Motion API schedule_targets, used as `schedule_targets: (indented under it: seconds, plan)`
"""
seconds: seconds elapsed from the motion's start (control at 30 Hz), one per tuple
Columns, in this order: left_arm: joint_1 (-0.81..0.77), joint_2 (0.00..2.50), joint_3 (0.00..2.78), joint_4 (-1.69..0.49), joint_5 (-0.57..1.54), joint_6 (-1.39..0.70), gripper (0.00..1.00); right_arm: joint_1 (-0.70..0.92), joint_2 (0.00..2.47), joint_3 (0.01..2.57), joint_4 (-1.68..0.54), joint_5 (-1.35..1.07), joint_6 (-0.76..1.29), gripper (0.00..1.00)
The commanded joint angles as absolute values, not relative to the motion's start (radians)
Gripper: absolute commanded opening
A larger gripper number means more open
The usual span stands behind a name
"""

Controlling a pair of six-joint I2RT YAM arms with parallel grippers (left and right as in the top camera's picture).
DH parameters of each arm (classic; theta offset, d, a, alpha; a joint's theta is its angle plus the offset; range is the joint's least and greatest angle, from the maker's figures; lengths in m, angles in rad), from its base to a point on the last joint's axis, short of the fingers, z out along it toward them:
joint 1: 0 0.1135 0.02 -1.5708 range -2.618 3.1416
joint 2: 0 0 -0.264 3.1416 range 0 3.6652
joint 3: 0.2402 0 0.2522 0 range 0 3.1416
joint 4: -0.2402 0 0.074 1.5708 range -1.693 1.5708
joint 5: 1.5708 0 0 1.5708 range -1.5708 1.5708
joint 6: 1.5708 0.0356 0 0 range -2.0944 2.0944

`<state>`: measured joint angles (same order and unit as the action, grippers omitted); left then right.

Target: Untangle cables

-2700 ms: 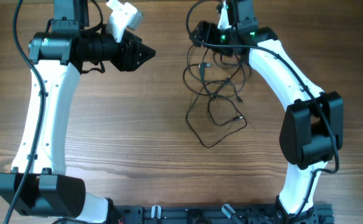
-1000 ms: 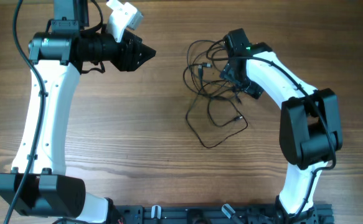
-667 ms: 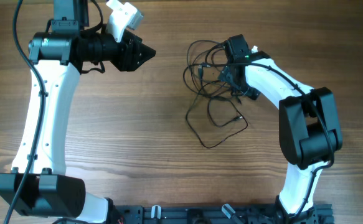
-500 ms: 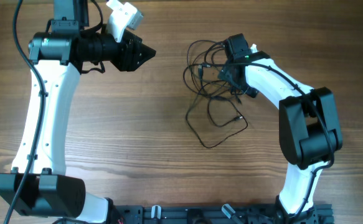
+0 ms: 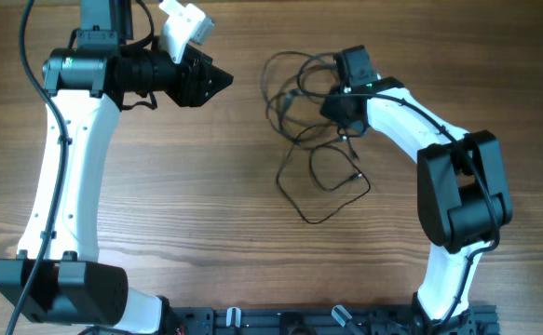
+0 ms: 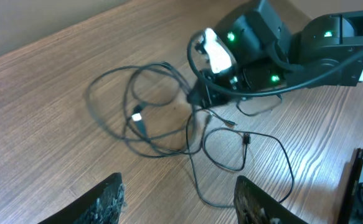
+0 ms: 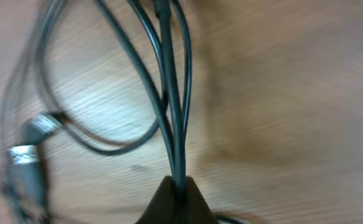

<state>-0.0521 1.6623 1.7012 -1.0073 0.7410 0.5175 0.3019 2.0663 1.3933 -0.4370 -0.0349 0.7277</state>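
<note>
1. Three or so strands of the thin black flexible cables (image 7: 169,106) run into the tips of the right end effector (image 7: 175,185). The tips are pressed together and pinch the strands. The wrist view is blurred, so the exact strand count is unsure.
2. The rest of the tangle (image 5: 310,140) lies on the brown wooden bench (image 5: 187,205). Its loose loops spread from the right end effector (image 5: 338,104) toward the robot's base and toward the left arm. A small pale plug end (image 6: 136,116) sits among the loops (image 6: 190,134).
3. The left end effector (image 5: 224,82) hangs well apart from the tangle, its fingers (image 6: 109,198) spread with nothing between them.
4. The step in hand appears to be drawing the pinched strands out of the knot. Doing it well likely means pulling slowly and low over the bench, away from the loops, while watching whether the whole bundle drags along. If it does, the left end effector could pin a loop so the strands slide free.
</note>
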Motion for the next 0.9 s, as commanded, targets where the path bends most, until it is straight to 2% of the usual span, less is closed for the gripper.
schedule_targets:
  seconds: [0.0, 0.33, 0.87]
  plan:
    - [-0.047, 1.634, 1.714, -1.012, 0.761, 0.514, 0.59, 0.303, 2.061, 1.404, -0.331, -0.251, 0.612, 0.05]
    - [-0.047, 1.634, 1.714, -1.016, 0.750, 0.519, 0.59, 0.303, 2.033, 1.547, -0.271, -0.411, 0.595, 0.05]
    - [-0.035, 1.636, 1.714, -1.028, 0.743, 0.572, 0.59, 0.302, 1.827, 1.551, -0.245, -0.591, 0.524, 0.05]
